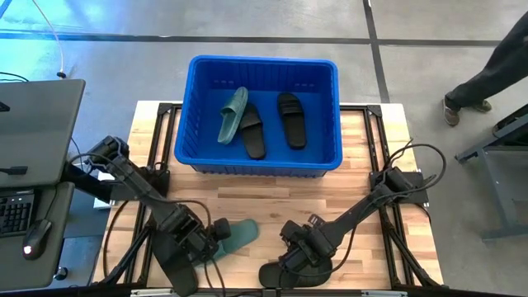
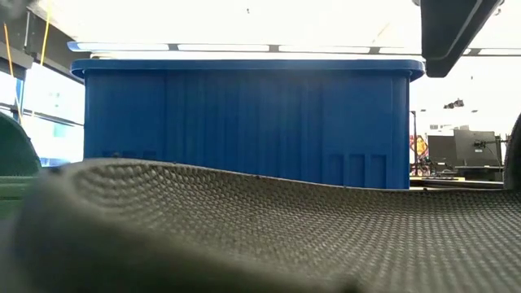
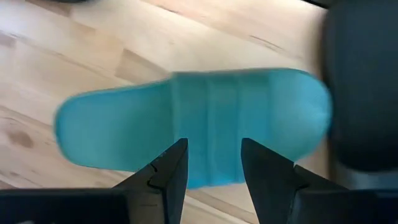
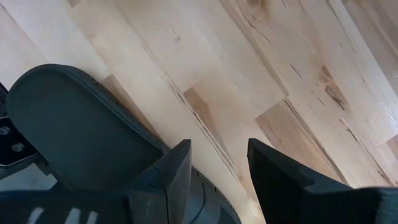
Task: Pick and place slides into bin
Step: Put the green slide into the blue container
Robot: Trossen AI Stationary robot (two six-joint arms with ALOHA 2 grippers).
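Wooden table (image 1: 272, 194) | ribbed-strap green slide (image 3: 199, 124) | left hand (image 3: 213, 163) spread | right hand (image 4: 219, 163) spread

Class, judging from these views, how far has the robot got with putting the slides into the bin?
Done: three slides lie in the blue bin, one green and two black. In hand: the left pincer is open over a green slide; the right pincer is open beside a black one. Left: the slides on the table.

This looked like a robotics lab or workshop; a butcher-block table (image 1: 272, 186) stood on grey concrete floor (image 1: 247, 21) marked with dark lines; a desk (image 1: 37, 132) with keyboard (image 1: 15, 213) and mouse (image 1: 36, 238) sat beside it; ceiling strip lights (image 2: 244, 46) glowed overhead.
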